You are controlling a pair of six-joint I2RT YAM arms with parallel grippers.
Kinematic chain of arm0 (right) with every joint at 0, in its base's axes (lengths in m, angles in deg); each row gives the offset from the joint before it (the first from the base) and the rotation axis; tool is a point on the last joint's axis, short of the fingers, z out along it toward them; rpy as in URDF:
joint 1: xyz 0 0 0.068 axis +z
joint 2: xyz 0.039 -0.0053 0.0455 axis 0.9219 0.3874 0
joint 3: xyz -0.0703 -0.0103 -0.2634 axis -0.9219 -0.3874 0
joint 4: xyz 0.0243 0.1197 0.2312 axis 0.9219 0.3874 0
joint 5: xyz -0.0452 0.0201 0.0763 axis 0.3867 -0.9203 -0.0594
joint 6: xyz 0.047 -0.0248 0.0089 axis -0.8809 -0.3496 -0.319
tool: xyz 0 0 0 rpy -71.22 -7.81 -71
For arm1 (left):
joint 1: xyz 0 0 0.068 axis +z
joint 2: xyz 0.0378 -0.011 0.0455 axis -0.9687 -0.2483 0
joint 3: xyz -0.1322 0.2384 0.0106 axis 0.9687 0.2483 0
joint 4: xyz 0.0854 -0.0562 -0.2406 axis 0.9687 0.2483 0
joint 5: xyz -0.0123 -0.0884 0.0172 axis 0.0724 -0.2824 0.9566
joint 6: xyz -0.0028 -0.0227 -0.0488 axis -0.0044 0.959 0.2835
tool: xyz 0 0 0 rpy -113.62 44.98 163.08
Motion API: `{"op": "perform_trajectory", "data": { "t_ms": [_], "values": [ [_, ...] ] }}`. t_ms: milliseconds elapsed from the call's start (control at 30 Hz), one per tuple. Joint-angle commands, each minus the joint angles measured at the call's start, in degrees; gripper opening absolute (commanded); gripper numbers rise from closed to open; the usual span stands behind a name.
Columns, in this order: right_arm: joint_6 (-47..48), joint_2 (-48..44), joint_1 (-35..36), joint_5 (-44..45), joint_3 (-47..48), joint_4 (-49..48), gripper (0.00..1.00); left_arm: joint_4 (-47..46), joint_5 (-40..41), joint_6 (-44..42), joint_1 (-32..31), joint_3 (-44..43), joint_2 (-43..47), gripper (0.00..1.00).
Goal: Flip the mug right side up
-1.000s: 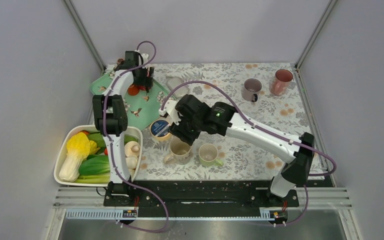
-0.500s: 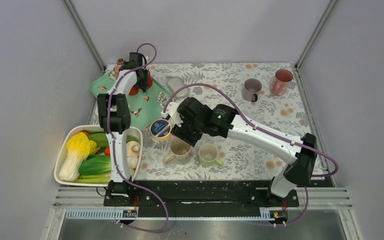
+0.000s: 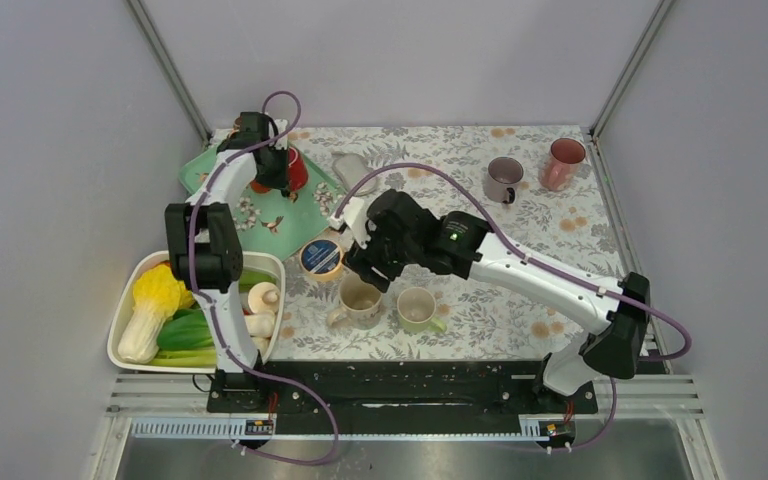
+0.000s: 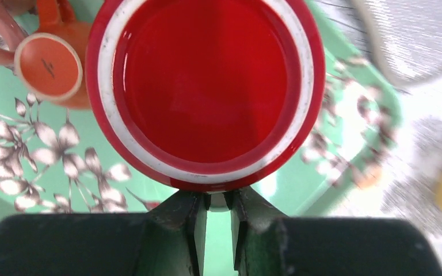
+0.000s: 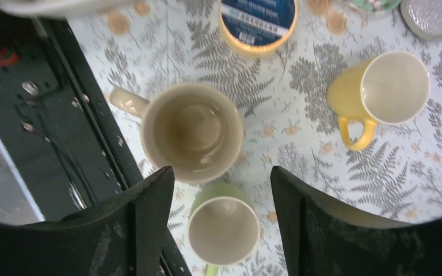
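Left claw [image 4: 216, 198] first: I see its fingers drawn nearly together at the edge of the glossy red ceramic mug [image 4: 207, 86], which sits on the mint-green floral tray [image 4: 52, 155]. They pinch it. Right claw [image 5: 221, 175] hangs spread wide above the cream ceramic mug [image 5: 193, 132].

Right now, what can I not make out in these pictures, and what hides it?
- Left wrist view: the red mug fills the upper middle of the frame. Its handle does not show.
- Top view: the right arm covers the yellow mug seen from the right wrist.
- Right wrist view: the top edge cuts the blue tin, and its print is too small to read.
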Motion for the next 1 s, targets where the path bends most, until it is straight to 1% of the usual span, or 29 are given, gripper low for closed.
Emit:
{"op": "perform_trajectory", "data": {
  "t_ms": [0,33,100,200,300,367,433,633,733,867,967],
  "values": [
    [-6.2,-5.3,-4.9,-12.1,-2.6,-16.6,0.72,-5.4,-13.6,-1.3,0.4,2.5,17.0,0.0],
    [-9.2,-5.8,-7.3,-15.9,-4.0,-21.3,0.73,-4.9,-16.1,-1.4,0.4,3.3,18.8,0.0],
    [-15.5,-6.8,-10.4,-19.4,-7.8,-30.1,0.74,-4.0,-20.5,-1.5,0.4,4.9,22.2,0.0],
    [-23.4,-7.5,-13.4,-18.7,-11.7,-42.4,0.75,-3.4,-27.9,-0.8,0.4,7.6,27.4,0.0],
    [-35.2,-8.0,-16.2,-19.3,-17.7,-60.1,0.76,-3.4,-37.0,1.6,0.4,8.7,31.6,0.0],
    [-41.3,-7.5,-18.0,-19.0,-20.5,-70.7,0.78,-3.4,-42.1,4.3,0.4,9.0,34.2,0.0],
    [-44.8,-6.7,-19.0,-18.3,-21.5,-76.5,0.79,-3.1,-46.0,5.3,0.3,9.4,36.1,0.0],
    [-49.3,-4.9,-19.5,-16.4,-22.1,-85.6,0.79,-3.1,-56.3,6.2,-1.5,12.2,40.3,0.0],
    [-49.8,-4.0,-19.5,-16.6,-20.8,-84.7,0.79,-3.1,-60.7,5.8,-2.8,13.8,41.8,0.0],
    [-50.3,-4.6,-19.6,-14.0,-22.2,-83.7,0.78,-3.0,-61.8,6.7,-4.6,14.3,43.6,0.0],
    [-49.1,-7.7,-19.6,-11.1,-25.1,-83.5,0.78,-3.0,-59.2,6.8,-4.8,13.7,43.9,0.0]
  ]
}}
